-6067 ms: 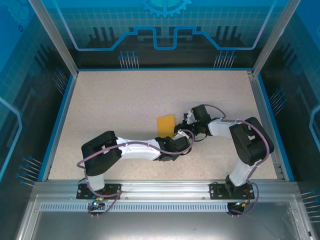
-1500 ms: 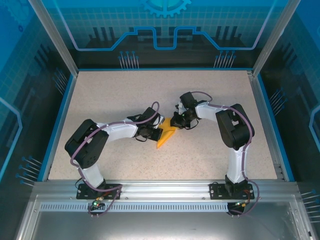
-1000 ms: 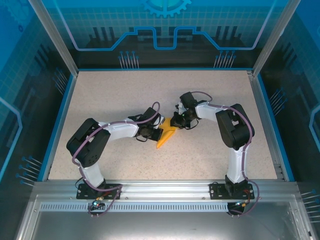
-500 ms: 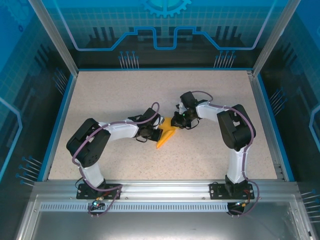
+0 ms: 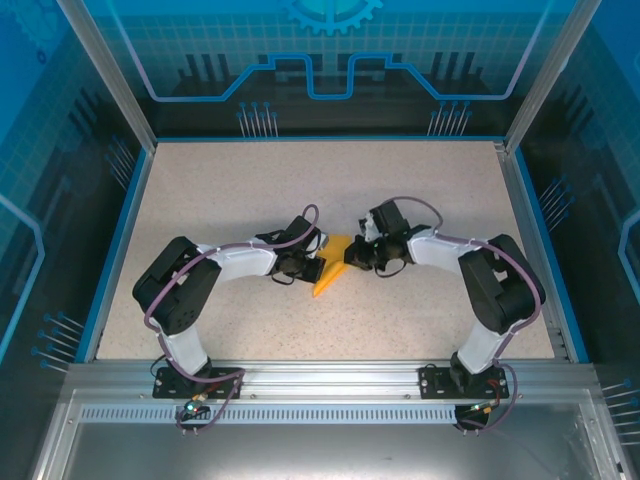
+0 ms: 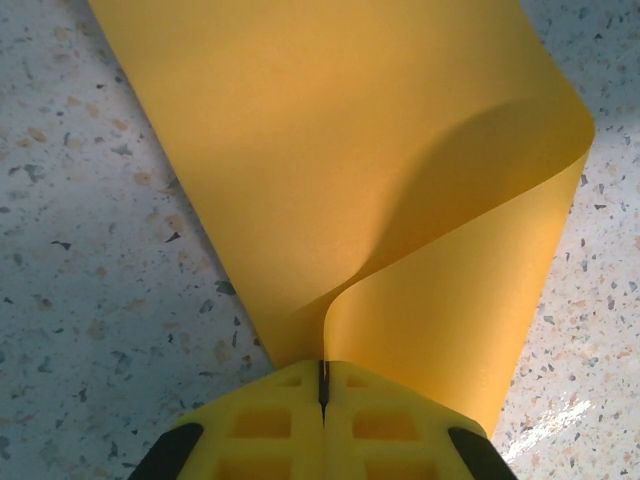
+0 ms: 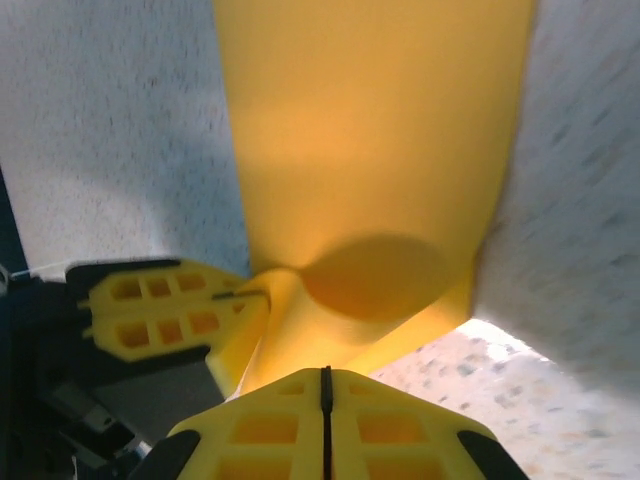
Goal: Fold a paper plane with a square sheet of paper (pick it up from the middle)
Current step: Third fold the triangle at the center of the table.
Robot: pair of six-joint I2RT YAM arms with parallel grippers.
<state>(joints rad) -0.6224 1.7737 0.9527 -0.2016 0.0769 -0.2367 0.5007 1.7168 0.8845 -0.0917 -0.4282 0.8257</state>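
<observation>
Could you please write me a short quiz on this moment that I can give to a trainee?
1. True or false: the left hand is shut on the paper.
2. Pick one. The paper is: A lying flat; B bent in a curve; C crumpled into a ball.
3. Short answer: what does the right hand grip?

Key: 1 true; 2 B; 3 nothing.
</observation>
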